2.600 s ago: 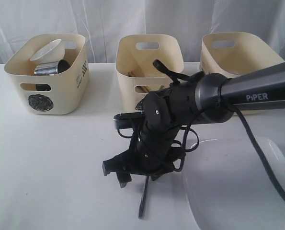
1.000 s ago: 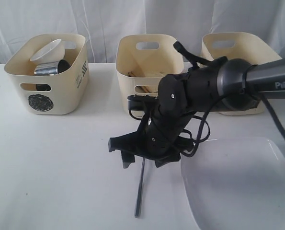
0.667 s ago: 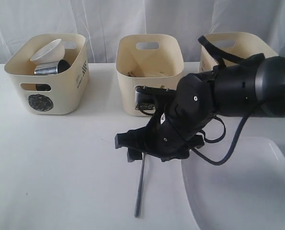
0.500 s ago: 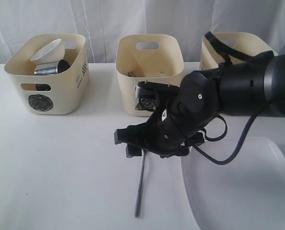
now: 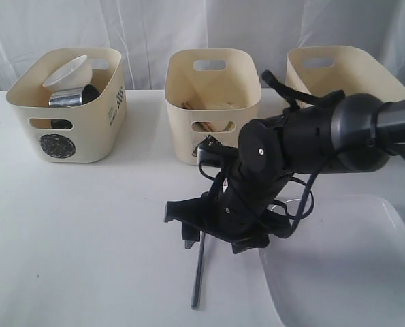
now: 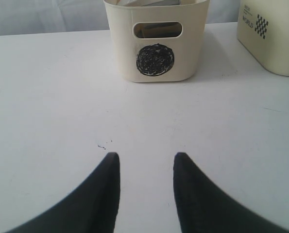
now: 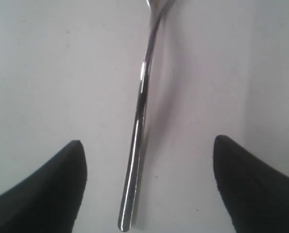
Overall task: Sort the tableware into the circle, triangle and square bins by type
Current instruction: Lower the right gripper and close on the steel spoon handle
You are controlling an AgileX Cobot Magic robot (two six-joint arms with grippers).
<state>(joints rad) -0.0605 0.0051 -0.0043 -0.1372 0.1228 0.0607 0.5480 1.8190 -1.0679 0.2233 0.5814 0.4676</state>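
Black "WORLD" print [image 6: 251, 21] on cream bin [image 6: 275, 51]

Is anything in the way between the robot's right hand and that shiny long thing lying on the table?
No, nothing that can be seen. The right hand hangs open right over the steel cutlery handle, with only bare table around it. The white plate lies off to one side, not in between.

A black scribbled circle [image 6: 155, 60] marks the front wall of the cream bin [image 6: 125, 53] straight ahead of the left gripper [image 6: 146, 156] and its jaws. A second cream tub [image 6: 275, 48], beside that bin, carries the printed word "WORLD" [image 6: 251, 20] next to a small checker pattern; the finer print above it is unreadable.
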